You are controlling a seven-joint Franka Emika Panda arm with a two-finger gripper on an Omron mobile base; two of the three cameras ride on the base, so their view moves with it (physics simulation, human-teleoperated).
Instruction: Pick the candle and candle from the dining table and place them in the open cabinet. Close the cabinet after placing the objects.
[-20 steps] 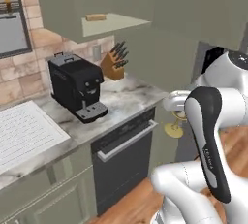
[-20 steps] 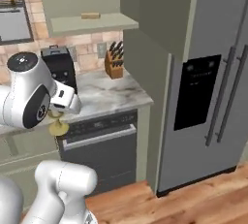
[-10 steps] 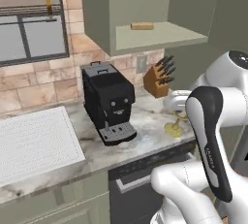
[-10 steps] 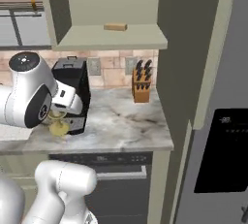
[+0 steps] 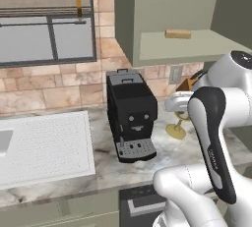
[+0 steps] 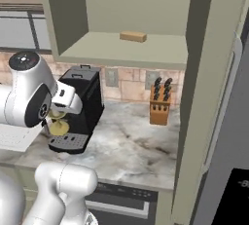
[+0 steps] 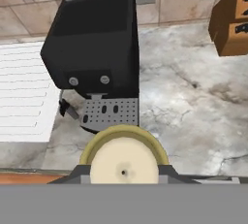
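the gripper is closed tight on the gold-stemmed candle. the open cabinet shelf sits up above the candle.

Upper centre of the right base view, the open sage-green wall cabinet has a broad bare shelf; only a small tan block lies at its back. Below, a black coffee machine and a wooden knife block stand well apart on the veined marble counter.

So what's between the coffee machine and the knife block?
Just bare marble counter between the coffee machine and the knife block, seen in the right base view.
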